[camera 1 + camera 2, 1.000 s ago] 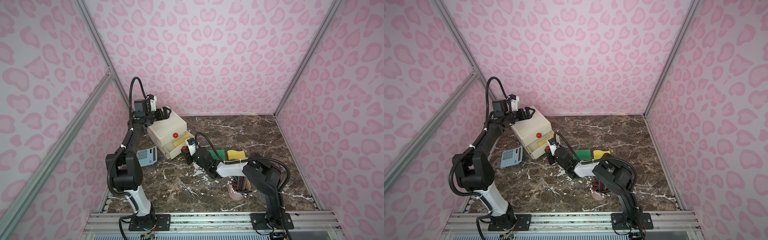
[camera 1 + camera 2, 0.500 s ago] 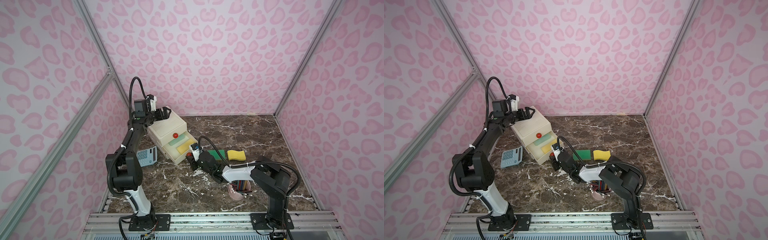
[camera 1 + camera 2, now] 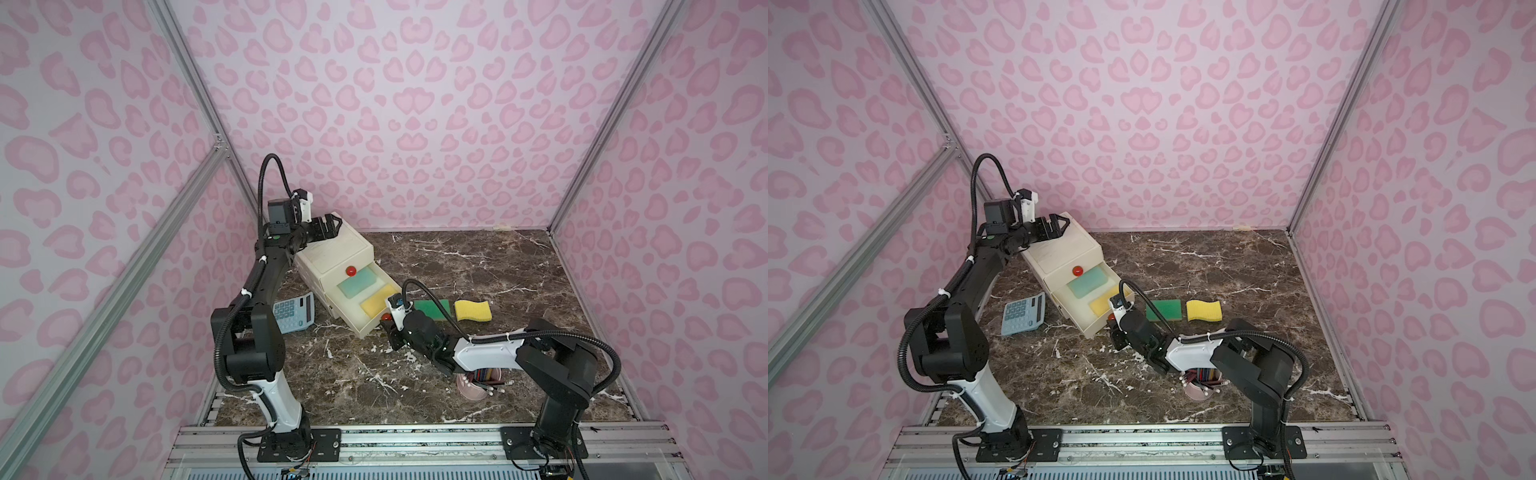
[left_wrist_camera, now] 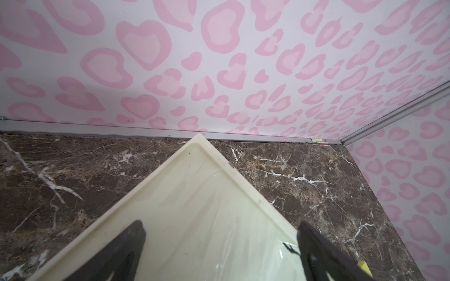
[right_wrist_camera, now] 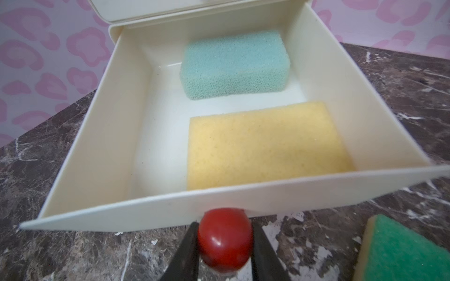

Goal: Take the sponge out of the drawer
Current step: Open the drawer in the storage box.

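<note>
A cream plastic two-drawer cabinet [image 3: 332, 253] stands askew near the back left corner of the dark brown marble surface [image 3: 478, 266], its lower drawer [image 3: 365, 326] drawn well out toward the middle. Inside the drawer lie a pale teal foam sponge [image 5: 233, 65] at the cabinet end and a flat yellow sponge [image 5: 263, 143] just behind the front wall, the two close together but apart, both near the same side wall. The right gripper [image 5: 224, 231] sits low at the drawer front, its black fingers [image 5: 190, 243] narrowed onto the red round knob [image 5: 224, 243] from both sides, clamping it. The left gripper [image 4: 220, 226] is over the rear corner of the cabinet top with jaws spread wide and nothing between them; whether it touches the top I cannot tell. A second red knob [image 3: 351, 271] marks the closed upper drawer. On the marble beside the open drawer rest a green-topped scouring sponge [image 3: 432, 309] and, next to it, a wavy-edged yellow sponge [image 3: 472, 310]. A blue-grey calculator [image 3: 293, 311] lies near the left edge, and a pink cup of coloured pencils [image 3: 473, 384] stands under the right arm toward the front edge
</note>
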{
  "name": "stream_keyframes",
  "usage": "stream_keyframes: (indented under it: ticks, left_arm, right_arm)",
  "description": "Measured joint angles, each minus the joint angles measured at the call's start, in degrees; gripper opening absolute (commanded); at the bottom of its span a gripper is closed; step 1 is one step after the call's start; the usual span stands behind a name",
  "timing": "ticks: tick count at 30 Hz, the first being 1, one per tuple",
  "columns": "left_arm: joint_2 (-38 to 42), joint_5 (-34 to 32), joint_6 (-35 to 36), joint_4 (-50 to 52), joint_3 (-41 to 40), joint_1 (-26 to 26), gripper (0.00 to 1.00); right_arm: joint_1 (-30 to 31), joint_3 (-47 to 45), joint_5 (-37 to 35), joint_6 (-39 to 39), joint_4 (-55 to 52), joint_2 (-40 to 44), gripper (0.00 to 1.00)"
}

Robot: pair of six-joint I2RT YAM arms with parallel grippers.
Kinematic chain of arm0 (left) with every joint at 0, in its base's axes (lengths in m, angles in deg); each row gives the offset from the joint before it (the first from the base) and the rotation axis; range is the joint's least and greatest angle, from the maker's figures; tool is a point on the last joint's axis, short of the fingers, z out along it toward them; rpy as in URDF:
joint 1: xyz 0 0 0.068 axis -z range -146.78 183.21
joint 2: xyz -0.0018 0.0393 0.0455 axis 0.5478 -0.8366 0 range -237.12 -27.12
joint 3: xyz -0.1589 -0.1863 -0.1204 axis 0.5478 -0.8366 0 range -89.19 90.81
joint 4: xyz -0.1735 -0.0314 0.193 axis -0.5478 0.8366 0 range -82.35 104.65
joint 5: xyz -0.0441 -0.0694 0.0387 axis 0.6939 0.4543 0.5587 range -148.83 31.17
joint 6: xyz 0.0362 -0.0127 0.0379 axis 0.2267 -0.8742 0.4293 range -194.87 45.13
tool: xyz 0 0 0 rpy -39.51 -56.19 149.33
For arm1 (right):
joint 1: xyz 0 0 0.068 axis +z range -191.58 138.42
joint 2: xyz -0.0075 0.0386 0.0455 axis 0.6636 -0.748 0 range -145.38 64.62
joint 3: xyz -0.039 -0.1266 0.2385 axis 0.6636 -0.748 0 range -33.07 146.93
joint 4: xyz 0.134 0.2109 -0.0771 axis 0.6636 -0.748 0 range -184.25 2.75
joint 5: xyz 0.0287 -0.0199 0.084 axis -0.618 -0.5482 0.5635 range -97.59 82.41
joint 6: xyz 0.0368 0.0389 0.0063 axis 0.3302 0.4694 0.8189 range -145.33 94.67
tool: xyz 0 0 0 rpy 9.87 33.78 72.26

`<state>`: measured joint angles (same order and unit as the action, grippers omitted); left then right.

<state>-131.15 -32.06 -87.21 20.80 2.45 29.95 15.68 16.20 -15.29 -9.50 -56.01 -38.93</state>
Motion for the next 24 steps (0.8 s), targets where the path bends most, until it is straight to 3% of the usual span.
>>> stream_keyframes:
  ticks: [3, 8, 19, 24]
  left_arm:
    - [0.0, 0.0, 0.0, 0.0, 0.0, 0.0, 1.0]
    - [0.0, 0.0, 0.0, -0.2, -0.1, 0.0, 1.0]
    - [0.1, -0.1, 0.2, -0.5, -0.3, 0.0, 1.0]
    - [0.4, -0.2, 0.1, -0.5, -0.6, -0.1, 1.0]
  right_arm:
    - [0.0, -0.2, -0.2, 0.0, -0.8, 0.4, 0.46]
    - [0.0, 0.5, -1.3, -1.1, -4.0, 1.6, 0.63]
    - [1.5, 3.5, -3.6, -5.8, -11.4, 9.9, 0.69]
    - [1.1, 9.9, -7.1, -7.9, -16.3, 12.4, 0.71]
